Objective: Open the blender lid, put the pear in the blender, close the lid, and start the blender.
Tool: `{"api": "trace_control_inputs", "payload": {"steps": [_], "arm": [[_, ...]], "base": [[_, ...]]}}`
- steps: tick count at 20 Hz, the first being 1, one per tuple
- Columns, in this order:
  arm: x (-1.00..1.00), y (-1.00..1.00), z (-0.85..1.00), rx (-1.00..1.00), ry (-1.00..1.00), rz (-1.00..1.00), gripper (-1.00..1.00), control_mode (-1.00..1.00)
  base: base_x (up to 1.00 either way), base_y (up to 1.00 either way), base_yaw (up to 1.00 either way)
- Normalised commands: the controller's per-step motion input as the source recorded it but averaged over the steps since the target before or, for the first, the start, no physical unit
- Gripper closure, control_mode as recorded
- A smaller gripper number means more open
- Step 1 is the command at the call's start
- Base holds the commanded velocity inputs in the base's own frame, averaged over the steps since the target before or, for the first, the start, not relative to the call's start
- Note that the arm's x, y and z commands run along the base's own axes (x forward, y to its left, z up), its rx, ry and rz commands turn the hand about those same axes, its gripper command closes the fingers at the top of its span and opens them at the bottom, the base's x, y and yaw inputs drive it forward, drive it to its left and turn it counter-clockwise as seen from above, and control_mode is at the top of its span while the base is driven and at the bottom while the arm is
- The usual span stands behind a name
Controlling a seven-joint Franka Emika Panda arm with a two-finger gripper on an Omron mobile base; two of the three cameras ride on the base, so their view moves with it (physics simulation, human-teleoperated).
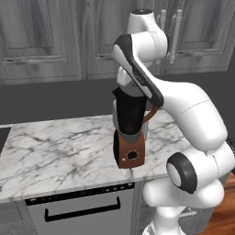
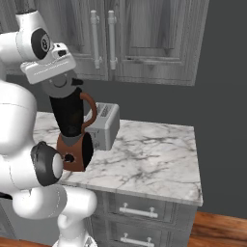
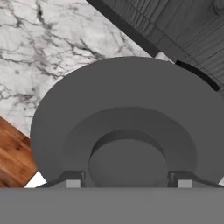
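Note:
The blender (image 1: 129, 137) stands near the counter's front edge, with a dark jar, brown handle and reddish-brown base with a black knob. Its round dark grey blender lid (image 3: 127, 96) sits at the jar's top (image 2: 61, 87); whether it still rests on the rim I cannot tell. My gripper (image 3: 128, 183) comes down on it from above, its fingertips (image 3: 72, 183) open on either side of the lid's raised central knob (image 3: 127, 162). In the right base view the gripper (image 2: 59, 79) sits right over the jar. The pear is out of view.
A silver toaster (image 2: 105, 124) stands just behind the blender on the marble counter (image 1: 55, 147). Grey wall cabinets (image 2: 144, 38) hang above it. A dishwasher front (image 1: 82, 209) sits under the counter edge, with wood floor (image 3: 13, 153) beyond the counter's end.

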Motion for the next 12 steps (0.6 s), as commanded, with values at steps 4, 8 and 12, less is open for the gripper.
{"api": "trace_control_inputs", "payload": {"steps": [4,8,12], "arm": [[-0.04,0.22,-0.10,-0.07,0.00,0.04,1.00,-1.00],[-0.15,0.03,-0.27,-0.01,-0.02,0.01,1.00,-1.00],[-0.29,-0.02,-0.43,0.00,-0.03,0.00,1.00,-1.00]], "base": [[0.00,0.00,0.00],[0.00,0.00,0.00],[0.00,0.00,0.00]]}}
